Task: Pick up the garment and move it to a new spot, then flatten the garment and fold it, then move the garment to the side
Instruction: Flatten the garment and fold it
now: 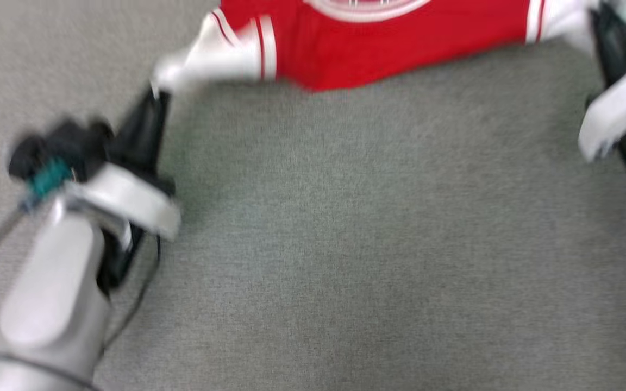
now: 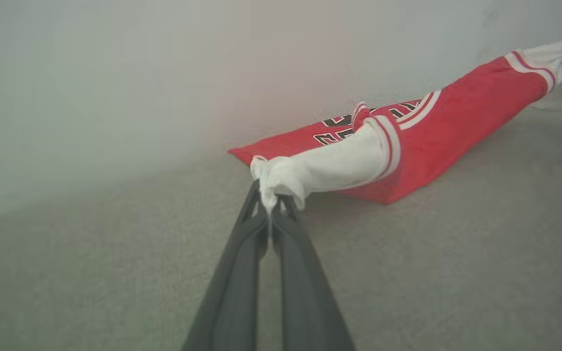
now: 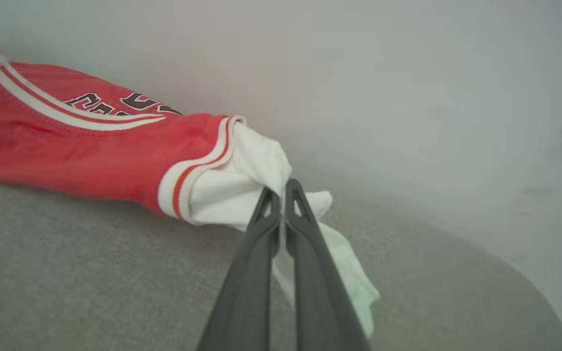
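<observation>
garment on surface, stretched between left pincer, right pincer

Head camera: I look steeply down on the grey fabric surface. Wrist cameras: low and close, sighting along the left gripper and right gripper from opposite ends. All three share the red jersey.

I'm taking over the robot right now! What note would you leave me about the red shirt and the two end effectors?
Left end effector: shut on one white sleeve of the garment.
Right end effector: shut on the other white sleeve.
Garment: stretched between the two, partly raised, the rest lying on the grey surface.
Done: gripped by both sleeves.
Left: set it down at a new spot, flatten it, fold it, move it to the side.
</observation>
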